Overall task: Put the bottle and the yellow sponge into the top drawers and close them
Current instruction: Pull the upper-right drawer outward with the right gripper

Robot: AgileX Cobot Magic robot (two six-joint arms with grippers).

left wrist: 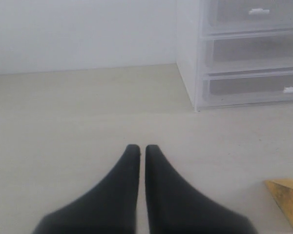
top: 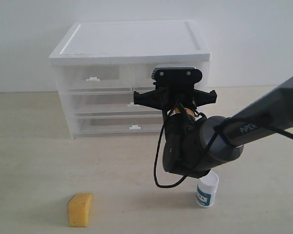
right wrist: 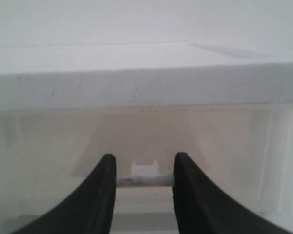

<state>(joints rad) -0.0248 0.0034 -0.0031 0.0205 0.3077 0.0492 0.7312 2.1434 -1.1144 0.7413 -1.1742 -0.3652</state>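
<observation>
Plenty of bare tabletop under closed left claw; right claw seemingly clamped on drawer handle ends.

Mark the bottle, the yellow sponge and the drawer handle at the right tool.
bottle (top: 204, 194), exterior view, on its teal label.
yellow sponge (top: 80, 209), exterior view, on its front face.
drawer handle (right wrist: 144, 181), right wrist view, on the middle of its bar.

top drawers: translucent plastic | yellow sponge: rough, porous | bottle: smooth plastic | table: matt
</observation>
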